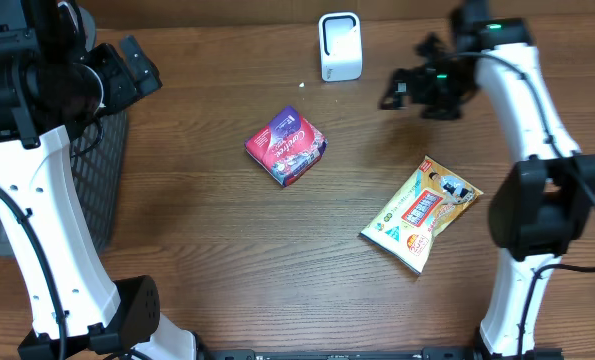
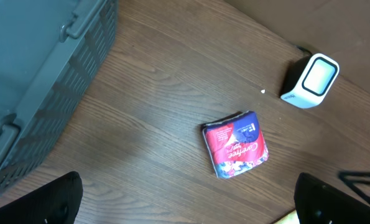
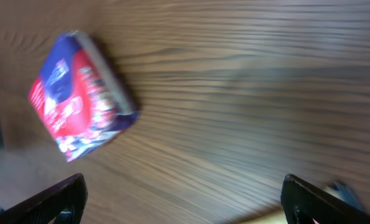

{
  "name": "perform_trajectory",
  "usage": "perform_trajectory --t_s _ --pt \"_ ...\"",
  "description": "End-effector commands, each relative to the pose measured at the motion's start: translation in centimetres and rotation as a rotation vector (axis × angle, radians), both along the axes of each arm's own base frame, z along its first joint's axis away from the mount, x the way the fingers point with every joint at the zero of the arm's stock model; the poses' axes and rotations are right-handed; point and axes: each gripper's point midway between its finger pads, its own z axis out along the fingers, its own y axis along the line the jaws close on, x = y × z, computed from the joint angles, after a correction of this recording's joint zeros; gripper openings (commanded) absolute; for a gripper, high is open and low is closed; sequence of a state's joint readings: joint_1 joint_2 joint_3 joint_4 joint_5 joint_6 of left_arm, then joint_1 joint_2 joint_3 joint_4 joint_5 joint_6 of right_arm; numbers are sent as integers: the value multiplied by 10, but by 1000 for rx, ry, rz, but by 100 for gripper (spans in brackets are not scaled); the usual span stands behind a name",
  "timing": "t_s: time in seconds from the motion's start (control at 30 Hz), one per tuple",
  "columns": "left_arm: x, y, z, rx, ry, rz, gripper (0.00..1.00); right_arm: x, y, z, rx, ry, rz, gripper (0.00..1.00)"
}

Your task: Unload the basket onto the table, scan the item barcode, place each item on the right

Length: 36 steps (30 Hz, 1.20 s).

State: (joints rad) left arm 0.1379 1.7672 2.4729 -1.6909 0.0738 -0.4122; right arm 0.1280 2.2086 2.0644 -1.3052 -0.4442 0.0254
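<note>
A red and blue packet [image 1: 286, 147] lies flat at the table's middle, also seen in the left wrist view [image 2: 235, 144] and, blurred, in the right wrist view [image 3: 79, 96]. A yellow snack packet [image 1: 422, 213] lies to its right, nearer the front. The white barcode scanner [image 1: 339, 46] stands at the back centre, its window showing in the left wrist view [image 2: 311, 81]. My right gripper [image 1: 395, 90] hovers open and empty right of the scanner, its jaws wide over bare wood [image 3: 185, 202]. My left gripper [image 1: 127, 72] is open and empty at the far left [image 2: 188, 205].
A grey slatted basket [image 1: 97, 170] stands at the table's left edge, under my left arm, and fills the left of the left wrist view [image 2: 35, 81]. Brown wood shows between the two packets and the scanner.
</note>
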Motion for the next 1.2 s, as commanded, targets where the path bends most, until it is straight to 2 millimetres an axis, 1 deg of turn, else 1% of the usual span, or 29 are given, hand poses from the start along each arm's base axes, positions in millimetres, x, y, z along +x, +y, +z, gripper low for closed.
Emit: perform_trajectory --t_s 0.0,0.07,0.17,0.23,0.3,0.37,0.47,0.53,0.57,0.7,0.8,0.87,0.93,0.97,1.0,1.07,1.1,1.17 --pt "0 0 -1 1 2 4 100 -2 52 18 1 -103 86 100" --pt "0 0 -1 1 2 4 100 -5 81 21 7 -146 146 100" --pt "0 0 -1 1 2 4 100 -5 109 18 -62 -223 199 100" --pt "0 0 -1 1 2 4 100 -6 118 16 -96 -254 216 100" --pt "0 0 -1 1 2 4 100 -8 129 10 -92 -268 236 100" --pt "0 0 -1 1 2 4 100 -8 133 1 -91 -269 243 100" --pt "0 0 -1 1 2 4 100 -9 130 -22 -94 -245 229 100" --pt "0 0 -1 1 2 4 100 -12 131 -38 -62 -217 211 93" --pt "0 0 -1 1 2 4 100 -16 136 -42 -27 -207 223 92" --pt "0 0 -1 1 2 4 100 -28 155 -57 107 -194 274 93" --pt "0 0 -1 1 2 4 100 -31 162 -66 132 -209 289 93" --pt "0 0 -1 1 2 4 100 -32 165 -70 136 -218 296 91" --pt "0 0 -1 1 2 4 100 -33 169 -71 139 -226 303 80" --pt "0 0 -1 1 2 4 100 -33 171 -70 142 -233 307 70" --pt "0 0 -1 1 2 4 100 -32 172 -70 144 -238 308 63" --pt "0 0 -1 1 2 4 100 -30 173 -69 147 -247 305 55" --pt "0 0 -1 2 2 4 100 -29 172 -68 145 -252 304 42" --pt "0 0 -1 1 2 4 100 -28 172 -68 146 -255 303 25"
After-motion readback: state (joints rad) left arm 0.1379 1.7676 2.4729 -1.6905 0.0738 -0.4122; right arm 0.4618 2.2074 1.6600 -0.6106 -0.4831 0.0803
